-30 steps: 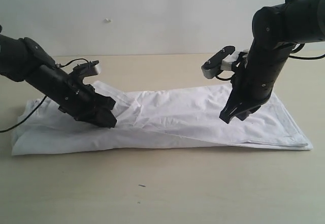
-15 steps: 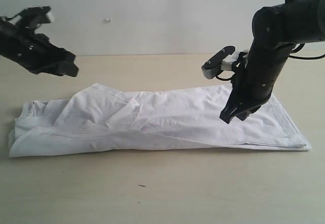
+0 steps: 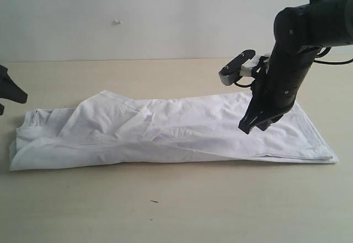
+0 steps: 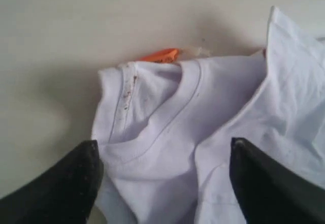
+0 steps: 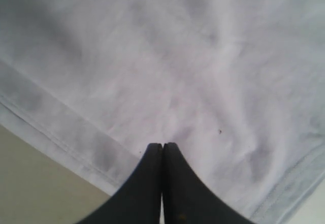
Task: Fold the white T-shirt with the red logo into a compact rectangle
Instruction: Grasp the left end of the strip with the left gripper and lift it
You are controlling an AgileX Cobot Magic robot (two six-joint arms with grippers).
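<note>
The white T-shirt lies on the table as a long, wrinkled strip folded lengthwise. Its ribbed collar and orange neck tag show in the left wrist view. The red logo is hidden. My left gripper is open above the collar end and holds nothing; in the exterior view only its tip shows at the far left edge, off the cloth. My right gripper is shut and empty. Its tip points down at the shirt's right part, near the hem.
The tan table runs round the shirt on all sides. A pale wall stands behind. A small dark speck lies on the table in front of the shirt.
My left gripper let go of the shirt's left part, rose and drew back to the far left edge of the view. The cloth there stayed wrinkled. The right arm has not moved.
</note>
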